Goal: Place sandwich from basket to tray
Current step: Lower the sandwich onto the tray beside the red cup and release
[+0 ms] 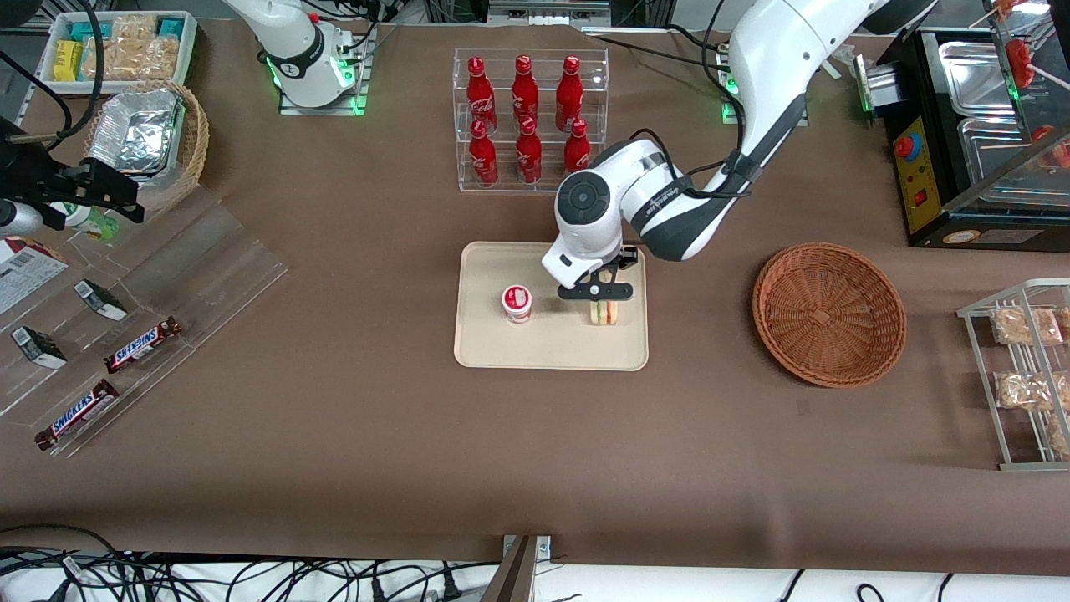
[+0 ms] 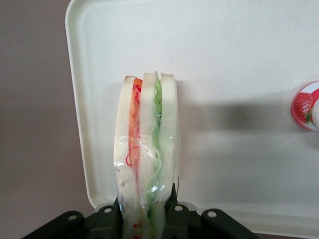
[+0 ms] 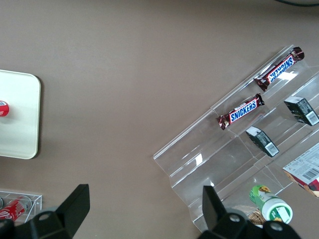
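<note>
The sandwich (image 1: 603,313) (image 2: 147,149), a clear-wrapped wedge with pale bread and red and green filling, stands on the cream tray (image 1: 552,347) (image 2: 239,59), near the tray's edge toward the working arm's end. My gripper (image 1: 603,294) (image 2: 146,211) is over the tray and shut on the sandwich, one finger pressed against each bread face. The round reddish-brown basket (image 1: 828,313) sits on the table toward the working arm's end, with nothing in it.
A small strawberry yogurt cup (image 1: 517,303) (image 2: 305,105) stands on the tray beside the sandwich. A clear rack of red cola bottles (image 1: 527,117) stands farther from the front camera than the tray. A wire rack of snack packs (image 1: 1024,372) and a black appliance (image 1: 978,134) are at the working arm's end.
</note>
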Available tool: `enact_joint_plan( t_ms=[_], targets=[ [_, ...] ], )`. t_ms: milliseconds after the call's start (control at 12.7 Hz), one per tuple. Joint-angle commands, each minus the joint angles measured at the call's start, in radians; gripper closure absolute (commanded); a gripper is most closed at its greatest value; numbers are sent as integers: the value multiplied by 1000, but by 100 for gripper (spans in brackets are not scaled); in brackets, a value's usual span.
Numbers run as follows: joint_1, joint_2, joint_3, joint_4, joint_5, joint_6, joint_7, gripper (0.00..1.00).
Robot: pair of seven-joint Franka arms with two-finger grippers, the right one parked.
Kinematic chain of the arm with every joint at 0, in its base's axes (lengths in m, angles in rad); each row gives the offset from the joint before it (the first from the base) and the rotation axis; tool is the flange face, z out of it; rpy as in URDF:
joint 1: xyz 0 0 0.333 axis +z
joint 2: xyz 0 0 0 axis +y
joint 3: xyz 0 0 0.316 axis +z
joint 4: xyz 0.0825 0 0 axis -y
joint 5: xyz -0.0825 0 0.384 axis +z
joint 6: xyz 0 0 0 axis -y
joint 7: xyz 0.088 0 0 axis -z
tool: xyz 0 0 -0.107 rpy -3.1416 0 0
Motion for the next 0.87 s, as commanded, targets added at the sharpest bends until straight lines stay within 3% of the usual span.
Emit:
enact_joint_plan(
  t_ms=[0,158,711,789],
  targets=[
    [-29,45,23,44,31,-13,-22,68],
    [-69,47,67,57,37,-13,-24,68],
    [-71,53,69,60,36,-13,-24,65],
    [-71,53,71,58,37,-13,-24,51]
  ],
)
